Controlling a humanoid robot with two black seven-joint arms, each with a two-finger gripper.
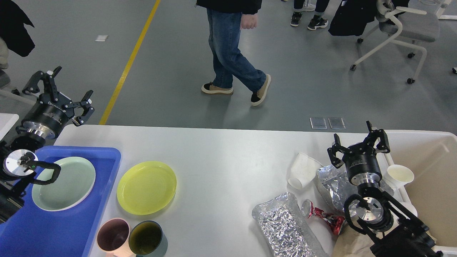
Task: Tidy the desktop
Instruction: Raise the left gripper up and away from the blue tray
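Observation:
The white desktop (228, 157) carries a yellow plate (146, 187), a pink cup (113, 237) and a dark green cup (147, 238) at front left. At right lie a tipped white paper cup (301, 170), crumpled foil bags (285, 225), a crushed red can (321, 216) and brown paper (351, 242). My left gripper (59, 91) is open and empty, raised beyond the table's far left corner. My right gripper (358, 141) is open and empty above the foil, beside the beige tub.
A blue tray (71, 228) at the left edge holds a pale green plate (64, 182). A beige tub (428, 178) at the right has a white paper cup (400, 175) at its rim. A person walks on the floor behind; an office chair (403, 25) stands far right.

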